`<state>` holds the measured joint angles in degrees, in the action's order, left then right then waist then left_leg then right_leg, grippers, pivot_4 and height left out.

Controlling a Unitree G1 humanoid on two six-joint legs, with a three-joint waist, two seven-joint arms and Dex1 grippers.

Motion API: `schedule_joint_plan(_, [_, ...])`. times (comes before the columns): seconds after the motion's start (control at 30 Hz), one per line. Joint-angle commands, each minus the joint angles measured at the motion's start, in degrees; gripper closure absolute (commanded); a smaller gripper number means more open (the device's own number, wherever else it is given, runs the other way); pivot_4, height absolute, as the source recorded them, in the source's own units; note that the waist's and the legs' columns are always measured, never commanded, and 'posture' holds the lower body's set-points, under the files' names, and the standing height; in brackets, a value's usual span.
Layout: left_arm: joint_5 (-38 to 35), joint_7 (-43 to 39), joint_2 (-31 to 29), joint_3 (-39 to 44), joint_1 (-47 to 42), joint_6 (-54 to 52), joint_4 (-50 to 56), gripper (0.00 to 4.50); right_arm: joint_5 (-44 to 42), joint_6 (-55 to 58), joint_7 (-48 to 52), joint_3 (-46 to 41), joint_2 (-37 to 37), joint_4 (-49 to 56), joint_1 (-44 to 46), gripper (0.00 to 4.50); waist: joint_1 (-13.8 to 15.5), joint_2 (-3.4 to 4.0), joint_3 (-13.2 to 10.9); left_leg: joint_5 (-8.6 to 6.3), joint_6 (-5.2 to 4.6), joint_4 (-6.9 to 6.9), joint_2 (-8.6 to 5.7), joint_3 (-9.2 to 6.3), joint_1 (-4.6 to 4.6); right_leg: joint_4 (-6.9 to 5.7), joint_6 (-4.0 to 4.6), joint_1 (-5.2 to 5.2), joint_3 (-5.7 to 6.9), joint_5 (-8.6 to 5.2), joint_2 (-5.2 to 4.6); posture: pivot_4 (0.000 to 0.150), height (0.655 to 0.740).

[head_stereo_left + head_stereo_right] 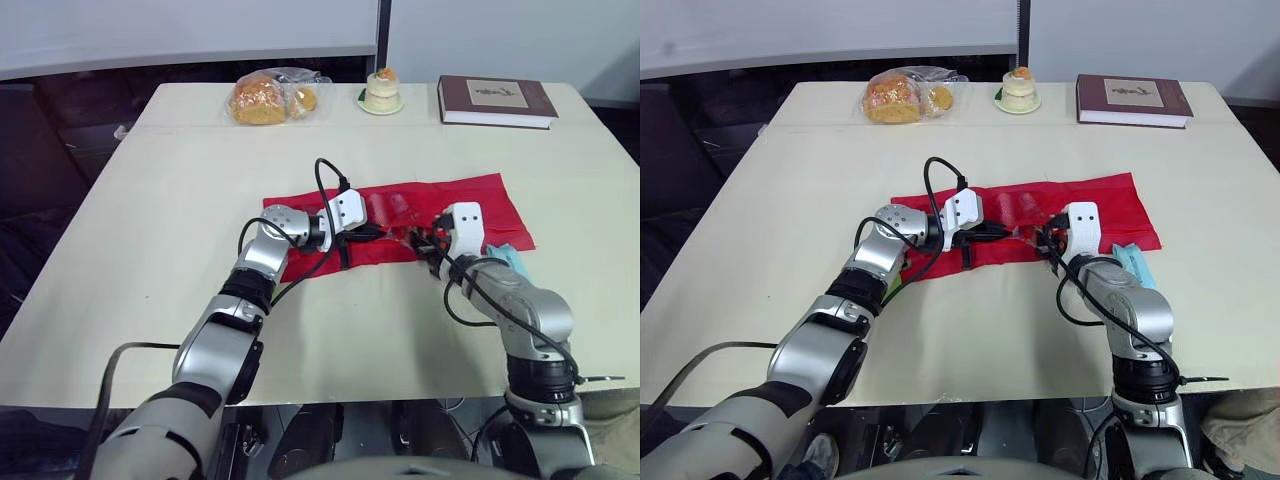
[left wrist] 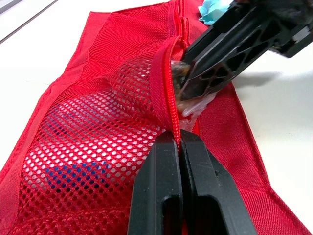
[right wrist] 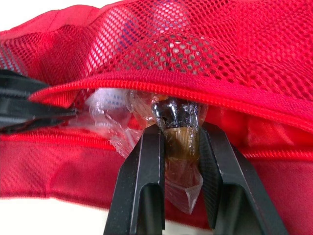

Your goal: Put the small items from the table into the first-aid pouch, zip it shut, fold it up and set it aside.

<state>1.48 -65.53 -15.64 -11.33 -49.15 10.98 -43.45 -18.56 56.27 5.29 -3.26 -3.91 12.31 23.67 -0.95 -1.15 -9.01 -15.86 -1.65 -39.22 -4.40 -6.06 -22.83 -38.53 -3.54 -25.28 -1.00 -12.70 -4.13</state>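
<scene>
The red first-aid pouch [image 1: 470, 205] lies unfolded on the middle of the table. Its mesh pocket [image 2: 98, 127] gapes along the zipper and holds a blue-labelled item [image 2: 73, 174]. My left gripper [image 2: 179, 139] is shut on the pocket's zipper edge and holds it up. My right gripper [image 3: 180, 129] is shut on a small brown vial [image 3: 180, 147] in clear wrap, at the mouth of the pocket. A light blue packet [image 1: 510, 258] lies on the table just right of the right gripper.
At the far edge stand a bag of bread [image 1: 270, 97], a small cake on a plate [image 1: 381, 92] and a brown book [image 1: 495, 100]. Bare table [image 1: 160, 220] spreads to the left of the pouch and in front of it.
</scene>
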Motion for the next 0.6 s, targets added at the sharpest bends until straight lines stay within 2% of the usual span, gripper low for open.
schedule_joint_plan(0.03, [-1.0,-0.5,0.6,-0.6,0.5,0.5,3.1,4.5,1.2,-5.1,-2.4,-0.5,2.5,-1.7,1.9,4.11,-0.1,0.01,0.0,0.0,0.0,0.01,0.0,0.01,0.0,-0.02,0.0,-0.03,-0.02,0.0,0.0,0.15,0.7289])
schedule_joint_plan(0.1, [-0.9,-0.5,0.5,-0.7,0.8,0.5,3.2,4.5,2.0,-8.1,-3.5,-1.0,3.9,-3.2,2.0,4.11,-0.1,0.03,0.0,0.0,0.0,0.01,0.0,0.04,0.0,-0.03,0.0,-0.04,-0.05,0.0,0.0,0.15,0.7289])
schedule_joint_plan(0.17, [-0.9,-0.3,0.4,-0.6,1.0,0.4,3.2,4.5,2.3,-9.6,-2.7,-0.3,3.5,-2.5,1.1,3.04,-0.2,0.03,0.0,0.0,0.01,0.02,0.01,0.05,0.0,-0.05,0.0,-0.07,-0.06,0.0,0.01,0.15,0.7289])
schedule_joint_plan(0.2, [-0.8,-0.2,0.2,-0.5,1.0,0.4,2.9,4.5,2.6,-9.3,-2.1,0.7,2.7,-0.9,-0.2,2.79,-0.2,0.03,0.0,0.0,0.01,0.02,0.01,0.06,-0.01,-0.05,0.0,-0.07,-0.07,0.0,0.01,0.15,0.7289])
schedule_joint_plan(0.23, [-0.7,0.0,0.0,-0.4,1.1,0.5,2.5,4.5,3.0,-9.0,-1.5,1.8,1.8,0.6,-1.6,2.26,0.0,0.03,0.0,0.0,0.01,0.02,0.0,0.06,-0.01,-0.05,0.0,-0.07,-0.07,0.0,0.0,0.15,0.7289])
schedule_joint_plan(0.33, [-0.6,0.4,-0.5,-0.2,0.8,0.9,1.4,4.5,2.6,-7.3,1.1,4.5,-1.2,6.6,-5.8,1.28,0.0,0.06,0.0,0.0,0.0,0.02,-0.01,0.07,-0.02,-0.02,0.0,-0.07,-0.08,0.0,0.0,0.15,0.7289])
schedule_joint_plan(0.5, [-0.6,0.8,-0.8,0.0,0.0,1.2,0.1,4.5,1.8,-5.3,4.5,7.0,-6.1,14.7,-10.1,1.28,-0.2,0.07,0.0,0.0,0.0,0.02,0.01,0.08,-0.02,-0.06,0.0,-0.07,-0.08,0.0,0.03,0.15,0.7289])
schedule_joint_plan(0.6, [-0.7,0.8,-0.8,0.0,-0.3,1.3,-0.2,4.5,1.4,-5.2,5.8,7.4,-7.7,17.0,-11.7,2.01,-0.1,0.07,0.0,0.0,0.0,0.03,0.02,0.07,-0.02,-0.05,0.0,-0.07,-0.07,0.0,0.04,0.15,0.7289])
